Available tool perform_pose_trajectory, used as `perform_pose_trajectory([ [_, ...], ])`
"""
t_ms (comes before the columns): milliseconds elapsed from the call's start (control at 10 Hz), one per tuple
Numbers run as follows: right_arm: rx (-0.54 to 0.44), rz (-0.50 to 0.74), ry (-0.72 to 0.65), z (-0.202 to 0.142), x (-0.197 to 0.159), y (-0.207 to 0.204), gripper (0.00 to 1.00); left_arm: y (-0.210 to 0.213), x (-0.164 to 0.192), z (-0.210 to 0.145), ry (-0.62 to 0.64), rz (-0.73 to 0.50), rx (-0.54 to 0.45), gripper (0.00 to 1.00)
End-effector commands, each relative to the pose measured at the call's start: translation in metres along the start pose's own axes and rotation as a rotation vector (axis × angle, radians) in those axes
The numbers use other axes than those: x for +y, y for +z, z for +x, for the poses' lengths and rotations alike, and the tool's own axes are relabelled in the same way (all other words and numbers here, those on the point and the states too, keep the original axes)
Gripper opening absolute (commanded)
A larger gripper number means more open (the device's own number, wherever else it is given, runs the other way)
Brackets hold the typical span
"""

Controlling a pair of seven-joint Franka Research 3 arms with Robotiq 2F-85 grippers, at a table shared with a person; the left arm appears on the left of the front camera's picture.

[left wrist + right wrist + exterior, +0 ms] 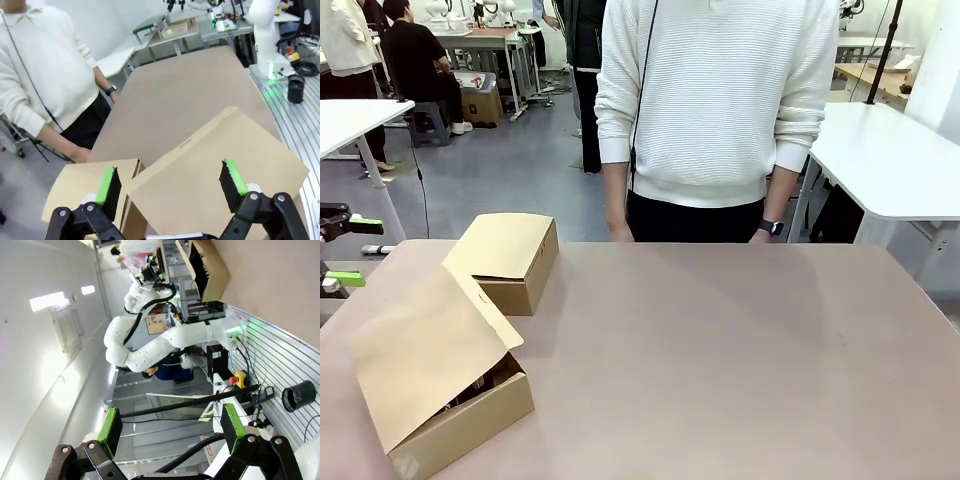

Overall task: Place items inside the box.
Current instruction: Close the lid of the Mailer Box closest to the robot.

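front view: cardboard box, near left of the brown table, its lid flap raised and tilted over the opening; dark contents just visible under the flap, items not identifiable. second, smaller cardboard box closed, just behind the first. left gripper at the far left edge, green pads apart, off the table's corner. person in a white sweater standing at the far side, hands down at the table edge, watch on one wrist.

left wrist view: left gripper jaws wide, holding nothing, above the lid flap; smaller box beneath one finger.

right wrist view: right gripper jaws wide, holding nothing, pointed across the room; left arm and open box seen sideways.

room: grey floor, white tables, further workstations behind.
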State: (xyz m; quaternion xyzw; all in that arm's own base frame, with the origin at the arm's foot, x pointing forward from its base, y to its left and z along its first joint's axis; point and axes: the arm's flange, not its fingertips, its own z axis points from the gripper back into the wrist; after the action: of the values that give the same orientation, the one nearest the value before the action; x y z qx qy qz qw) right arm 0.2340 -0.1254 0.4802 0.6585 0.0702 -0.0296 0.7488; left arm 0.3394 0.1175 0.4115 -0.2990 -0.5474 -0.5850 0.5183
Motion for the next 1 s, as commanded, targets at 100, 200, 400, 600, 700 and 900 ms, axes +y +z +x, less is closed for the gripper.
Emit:
perform_pose_trajectory([
  [100,0.009,0.000,0.018,-0.003,0.000,0.003,1.00,-0.030,-0.037,-0.010,0.008,0.009,0.045,1.00],
  [200,0.009,0.000,0.018,-0.003,0.000,0.003,1.00,-0.039,-0.040,-0.007,-0.008,-0.026,0.033,1.00],
  [400,0.009,0.000,0.018,-0.003,0.000,0.003,1.00,-0.063,-0.037,-0.014,0.013,-0.040,0.088,1.00],
  [600,0.009,0.000,0.018,-0.003,0.000,0.003,1.00,-0.088,-0.029,-0.029,0.048,-0.107,0.171,1.00],
  [700,0.009,0.000,0.018,-0.003,0.000,0.003,1.00,-0.099,-0.025,-0.034,0.048,-0.113,0.190,1.00],
  [900,0.009,0.000,0.018,-0.003,0.000,0.003,1.00,-0.115,-0.018,-0.040,0.058,-0.151,0.206,1.00],
])
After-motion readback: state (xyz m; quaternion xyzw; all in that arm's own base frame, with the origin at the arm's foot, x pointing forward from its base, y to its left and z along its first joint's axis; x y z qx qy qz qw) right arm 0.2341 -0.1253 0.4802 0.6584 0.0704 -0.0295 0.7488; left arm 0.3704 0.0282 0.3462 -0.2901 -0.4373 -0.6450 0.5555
